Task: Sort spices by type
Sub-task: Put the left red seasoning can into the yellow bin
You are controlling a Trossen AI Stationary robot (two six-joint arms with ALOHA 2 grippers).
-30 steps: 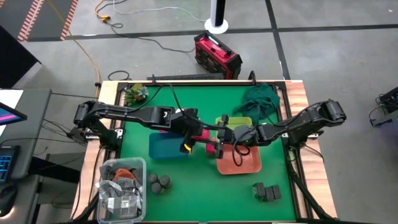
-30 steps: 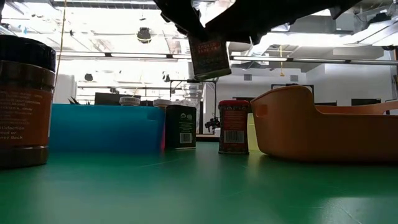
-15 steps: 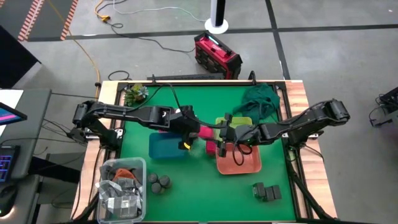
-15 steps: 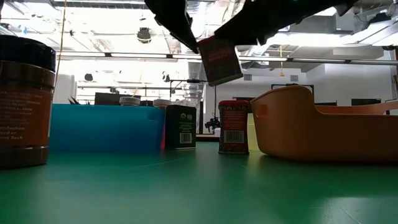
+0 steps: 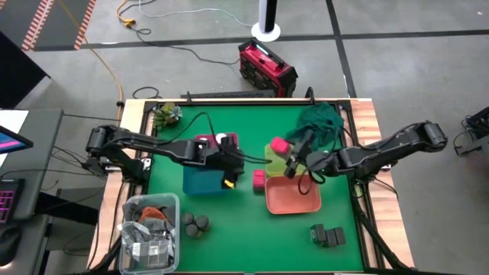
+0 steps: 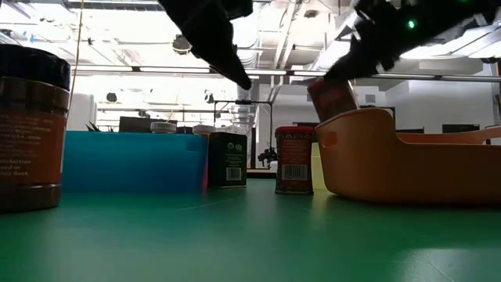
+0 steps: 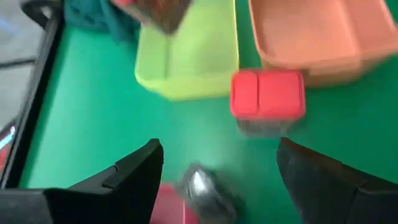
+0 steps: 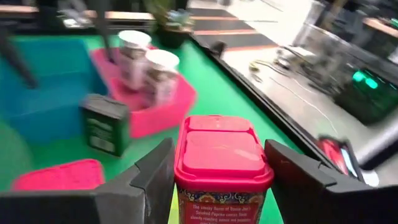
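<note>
Right gripper [image 8: 217, 186] clamps a pink-lidded spice box [image 8: 222, 163], lid toward the wrist camera, long axis along the fingers; label partly legible, "Smoked Paprika". From overhead it hangs above the yellow-green tray [image 5: 276, 153]. Left gripper [image 7: 217, 177], fingers spread and empty, hovers to the left of a second pink box [image 7: 267, 96] standing beside the salmon tray [image 7: 311, 31]. The right wrist view shows two white-capped jars [image 8: 149, 65] in the pink tray [image 8: 161, 109].

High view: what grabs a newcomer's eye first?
The right pincer stands out first, shut on a bright pink spice box and carrying it above the green tray near the table's middle. The left pincer is open and empty beside the blue tray, and a second pink box stands on the mat between the trays.
</note>
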